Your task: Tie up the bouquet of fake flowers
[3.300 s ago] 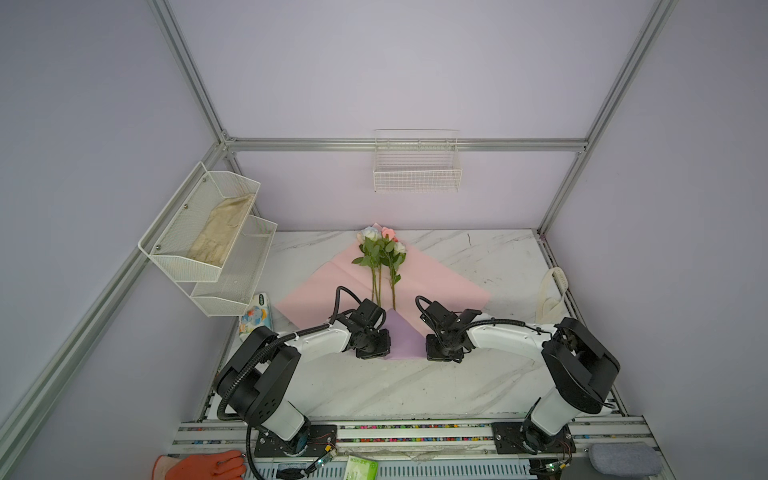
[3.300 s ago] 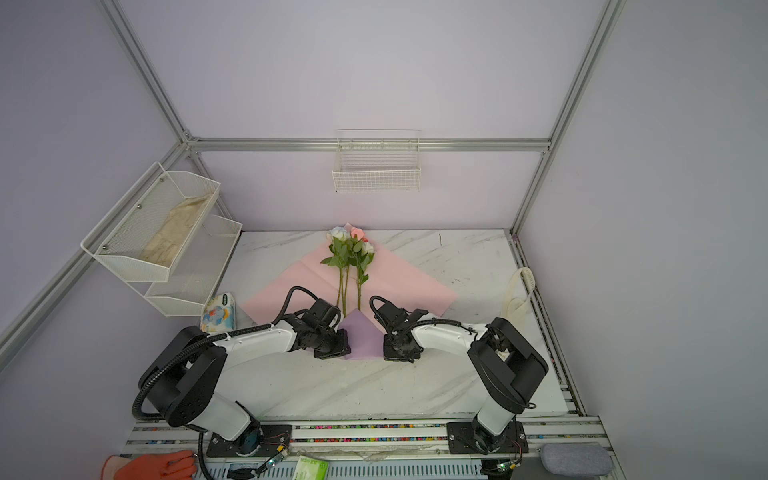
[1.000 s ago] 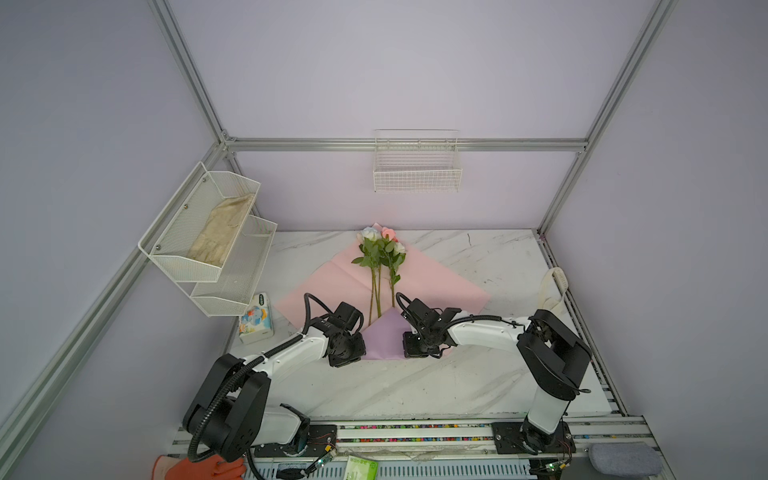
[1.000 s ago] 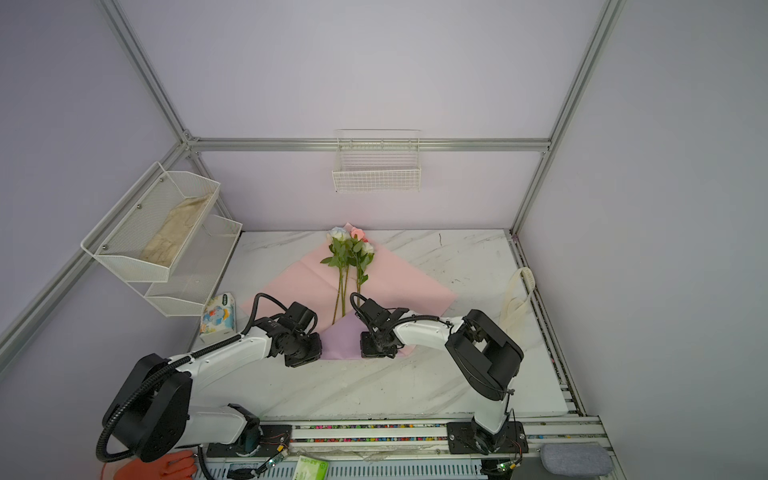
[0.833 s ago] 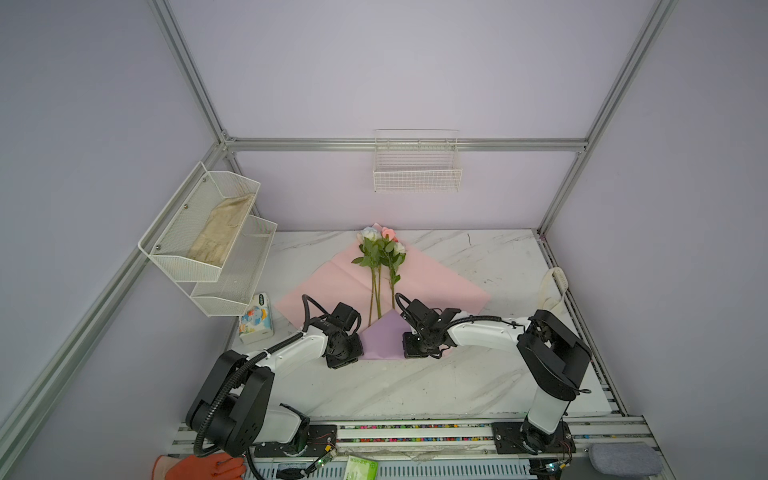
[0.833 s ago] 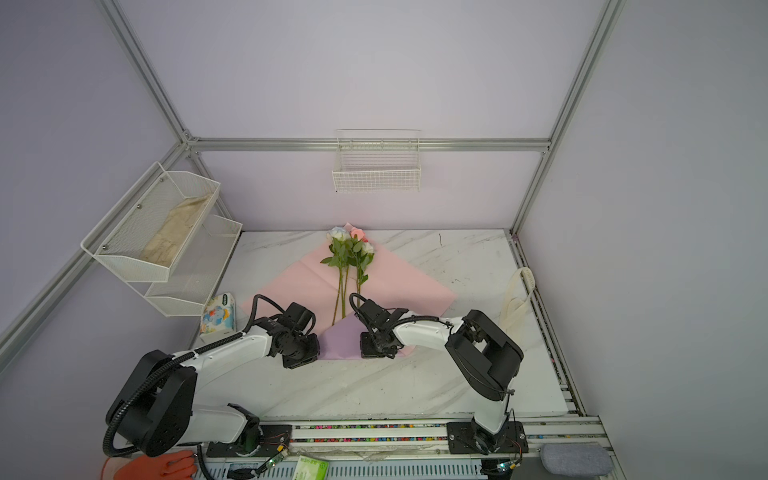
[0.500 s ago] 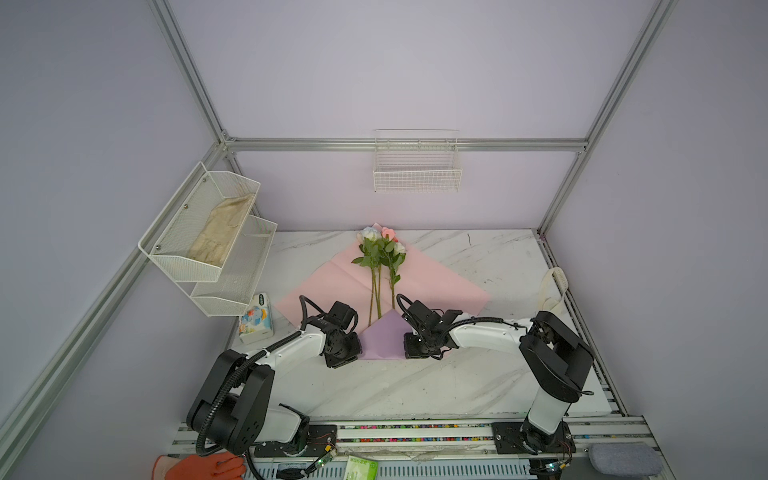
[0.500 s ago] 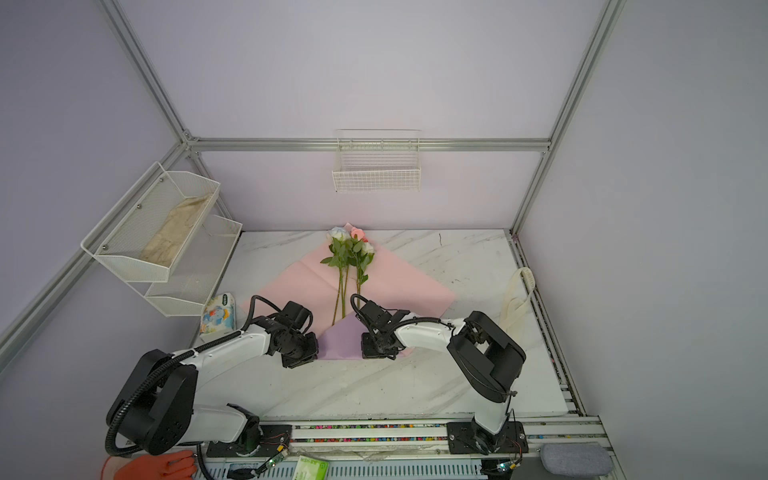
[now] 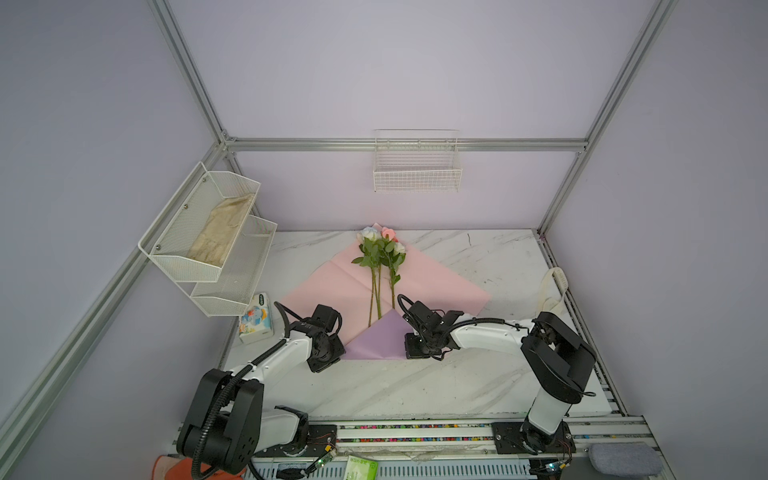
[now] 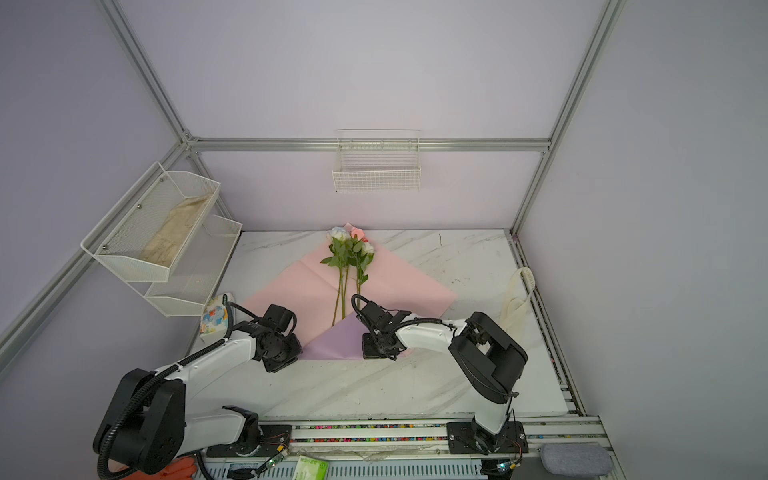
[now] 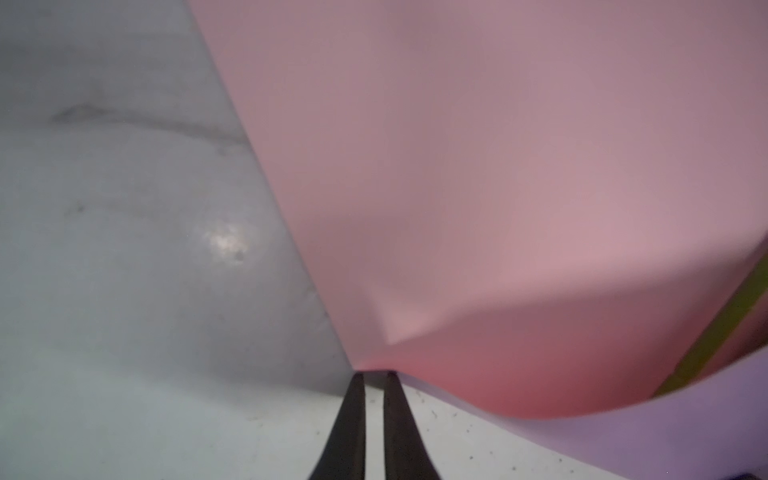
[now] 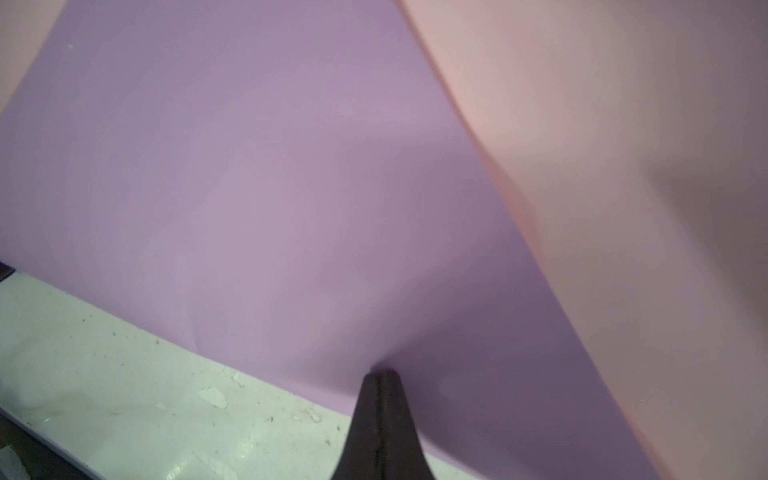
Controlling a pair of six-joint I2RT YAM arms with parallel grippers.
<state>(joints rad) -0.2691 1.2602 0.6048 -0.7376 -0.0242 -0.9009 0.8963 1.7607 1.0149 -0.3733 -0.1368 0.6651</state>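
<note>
The bouquet [image 9: 380, 266] is lying on the pink paper sheet [image 9: 324, 286], its stems running out from under the lilac flap [image 9: 378, 340], crosswise to its fold. The right end effector [image 12: 380, 372] is pressing on the flap just inside its fold edge, tips pressed together. The left end effector [image 11: 374, 374] is sitting at the flap's opposite corner, tips nearly touching, grip unclear. The stems are lying midway between them.

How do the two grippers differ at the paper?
The left gripper shows a slit between its fingers; the right gripper is fully shut. The left meets the pink paper; the right meets the lilac flap. Both are down at the table; neither holds the bouquet.
</note>
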